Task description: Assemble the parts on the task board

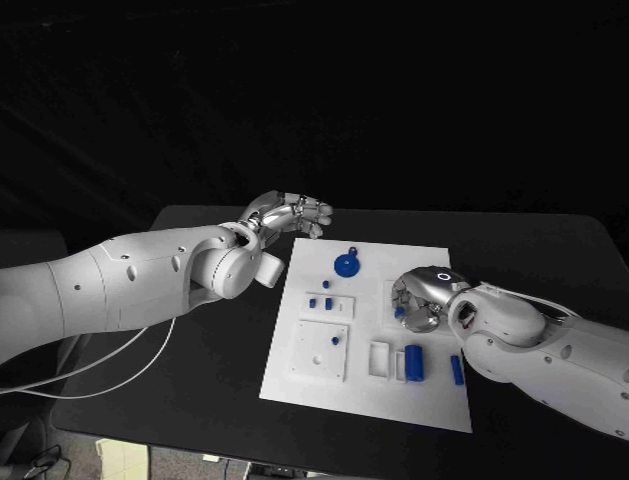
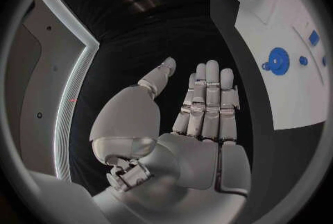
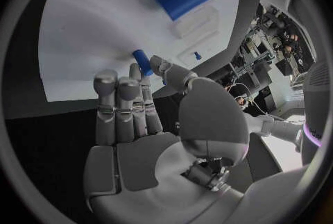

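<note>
I judge the job barely begun: parts [image 1: 414, 361] lie scattered across the board [image 1: 444, 405]. My left hand [image 1: 288, 214] hovers released at its far-left corner; my right hand [image 1: 422, 298], gripping a small blue part, hangs over its right side.

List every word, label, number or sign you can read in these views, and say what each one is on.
None: no readable text in any view.
Task board: plain white, no lettering visible.
Blue parts such as the round disc and the cylinder: no markings visible.
Right arm: a glowing ring, not a character.
</note>
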Tool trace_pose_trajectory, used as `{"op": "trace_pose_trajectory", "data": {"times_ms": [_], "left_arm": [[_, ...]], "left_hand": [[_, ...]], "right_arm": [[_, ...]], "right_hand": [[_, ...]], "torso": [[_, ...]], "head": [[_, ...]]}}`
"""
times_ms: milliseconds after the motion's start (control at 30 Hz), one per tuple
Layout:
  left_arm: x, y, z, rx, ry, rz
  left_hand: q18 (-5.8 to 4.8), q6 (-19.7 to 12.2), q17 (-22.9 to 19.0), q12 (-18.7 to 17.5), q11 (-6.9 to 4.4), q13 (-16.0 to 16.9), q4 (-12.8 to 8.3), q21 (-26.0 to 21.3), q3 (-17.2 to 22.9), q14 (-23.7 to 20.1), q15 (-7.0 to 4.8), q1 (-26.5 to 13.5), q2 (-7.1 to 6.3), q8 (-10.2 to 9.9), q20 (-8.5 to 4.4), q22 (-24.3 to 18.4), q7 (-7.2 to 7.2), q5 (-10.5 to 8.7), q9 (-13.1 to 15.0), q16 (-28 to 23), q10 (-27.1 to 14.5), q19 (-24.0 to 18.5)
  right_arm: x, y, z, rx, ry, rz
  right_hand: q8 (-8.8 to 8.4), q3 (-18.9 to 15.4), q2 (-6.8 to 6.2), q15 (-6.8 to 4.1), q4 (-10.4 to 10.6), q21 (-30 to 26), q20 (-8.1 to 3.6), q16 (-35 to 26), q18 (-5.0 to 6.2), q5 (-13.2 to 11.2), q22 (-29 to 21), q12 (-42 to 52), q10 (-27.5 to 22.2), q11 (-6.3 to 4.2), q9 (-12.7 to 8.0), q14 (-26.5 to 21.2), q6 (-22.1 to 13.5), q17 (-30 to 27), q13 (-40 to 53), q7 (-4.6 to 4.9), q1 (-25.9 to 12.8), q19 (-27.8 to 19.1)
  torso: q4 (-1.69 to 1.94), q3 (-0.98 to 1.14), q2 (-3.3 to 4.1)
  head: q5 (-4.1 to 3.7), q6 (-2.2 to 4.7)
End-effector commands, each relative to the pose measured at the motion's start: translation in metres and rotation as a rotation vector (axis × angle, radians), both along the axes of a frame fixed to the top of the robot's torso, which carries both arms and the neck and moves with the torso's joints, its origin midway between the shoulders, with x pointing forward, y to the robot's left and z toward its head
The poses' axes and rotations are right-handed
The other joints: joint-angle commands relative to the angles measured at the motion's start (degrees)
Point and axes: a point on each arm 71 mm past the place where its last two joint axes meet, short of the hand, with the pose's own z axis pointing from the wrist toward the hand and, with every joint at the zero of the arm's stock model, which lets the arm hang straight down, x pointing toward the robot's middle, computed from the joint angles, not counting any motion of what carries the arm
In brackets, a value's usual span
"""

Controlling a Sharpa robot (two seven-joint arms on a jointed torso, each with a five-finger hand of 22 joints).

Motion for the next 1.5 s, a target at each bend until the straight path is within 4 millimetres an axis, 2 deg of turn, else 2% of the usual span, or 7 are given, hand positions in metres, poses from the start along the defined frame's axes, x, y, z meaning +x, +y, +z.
{"op": "trace_pose_trajectory", "data": {"times_ms": [33,233,367,633,900,1267,1500], "left_arm": [[0.000,-0.002,0.001,-0.012,-0.005,-0.011],[0.000,-0.002,0.001,-0.012,-0.005,-0.011],[0.000,-0.002,0.001,-0.012,-0.005,-0.011],[0.001,-0.001,0.001,-0.011,-0.006,-0.008],[0.001,0.000,0.001,-0.010,-0.007,-0.005],[0.001,-0.001,0.001,-0.010,-0.008,-0.006],[0.001,-0.002,0.001,-0.010,-0.008,-0.006]], "left_hand": [[0.95,-0.3,0.1,-0.2,0.00,0.1,0.3,-0.3,-0.2,0.1,0.36,0.2,0.08,0.2,0.20,0.1,-0.03,0.05,-0.1,-0.3,-0.6,0.2],[0.96,-0.3,0.1,-0.2,0.00,0.1,0.3,-0.3,-0.2,0.1,0.36,0.2,0.08,0.2,0.20,0.1,-0.03,0.05,-0.1,-0.3,-0.6,0.2],[0.96,-0.3,0.1,-0.2,0.01,0.1,0.3,-0.3,-0.2,0.1,0.36,0.2,0.08,0.2,0.20,0.1,-0.03,0.05,-0.1,-0.3,-0.6,0.2],[0.96,-0.3,0.2,-0.2,0.01,0.1,0.3,-0.3,-0.2,0.1,0.36,0.2,0.11,0.2,0.21,0.1,-0.03,0.05,-0.1,-0.4,-0.6,0.2],[0.96,-0.3,0.2,-0.2,0.01,0.1,0.3,-0.4,-0.2,0.1,0.36,0.2,0.13,0.2,0.21,0.1,-0.03,0.05,-0.1,-0.4,-0.6,0.2],[0.96,-0.3,0.3,-0.1,0.00,0.1,0.3,-0.4,-0.2,0.2,0.36,0.2,0.13,0.2,0.21,0.2,-0.03,0.05,-0.1,-0.5,-0.6,0.2],[0.97,-0.3,0.3,-0.1,0.00,0.1,0.3,-0.4,-0.2,0.2,0.36,0.2,0.12,0.2,0.21,0.2,-0.03,0.05,-0.1,-0.5,-0.6,0.3]], "right_arm": [[-0.002,0.003,-0.001,-0.004,-0.021,0.003],[-0.003,0.003,0.000,0.003,-0.039,-0.009],[-0.003,0.003,0.002,0.015,-0.050,-0.010],[-0.008,0.003,0.007,0.052,-0.077,-0.007],[-0.012,0.008,0.023,0.122,-0.118,0.007],[-0.033,0.047,0.031,0.221,-0.061,0.104],[-0.048,0.067,0.022,0.238,-0.025,0.156]], "right_hand": [[0.39,0.4,0.69,-0.47,-0.1,0.3,0.02,0.1,5.82,-0.3,1.1,0.3,0.9,0.19,0.0,-0.1,0.5,-0.1,0.2,-0.03,-0.3,-0.3],[0.86,1.4,2.20,-0.90,-0.9,0.5,-0.17,0.2,5.82,-0.2,1.1,0.7,1.9,-0.25,0.2,0.1,1.7,-0.2,0.8,-0.49,0.2,-0.3],[0.99,2.0,2.60,-1.08,-1.5,0.7,-0.20,0.2,5.82,0.1,1.1,0.9,2.4,-0.45,0.3,0.2,2.3,-0.3,1.2,-0.68,0.1,-0.2],[1.04,2.6,2.67,-1.27,-1.9,0.9,-0.24,0.2,5.82,0.2,1.0,1.0,3.0,-0.64,0.3,0.3,3.0,-0.3,1.7,-0.87,-0.3,0.0],[1.05,3.4,2.33,-1.43,-2.0,1.0,-0.36,0.4,5.82,0.3,1.0,1.0,3.4,-0.80,0.3,0.5,3.5,-0.3,2.1,-1.05,-0.5,0.3],[0.99,3.8,2.31,-1.48,-1.9,1.0,-0.43,0.5,5.82,0.4,0.9,1.0,3.5,-0.86,0.2,0.5,3.6,-0.3,2.3,-1.09,-0.7,0.4],[0.94,3.8,2.44,-1.48,-1.9,1.1,-0.45,0.5,5.82,0.4,0.9,0.9,3.5,-0.85,0.2,0.5,3.6,-0.3,2.3,-1.08,-0.8,0.5]], "torso": [[0.05,-0.02,0.00],[0.02,-0.03,0.00],[0.02,-0.03,0.00],[0.00,-0.02,0.00],[-0.03,-0.01,-0.01],[-0.04,-0.02,0.01],[0.00,-0.02,0.01]], "head": [[-0.14,-0.06],[-0.32,-0.02],[-0.32,-0.02],[-0.19,0.16],[-0.14,0.33],[0.05,0.34],[0.23,0.20]]}}
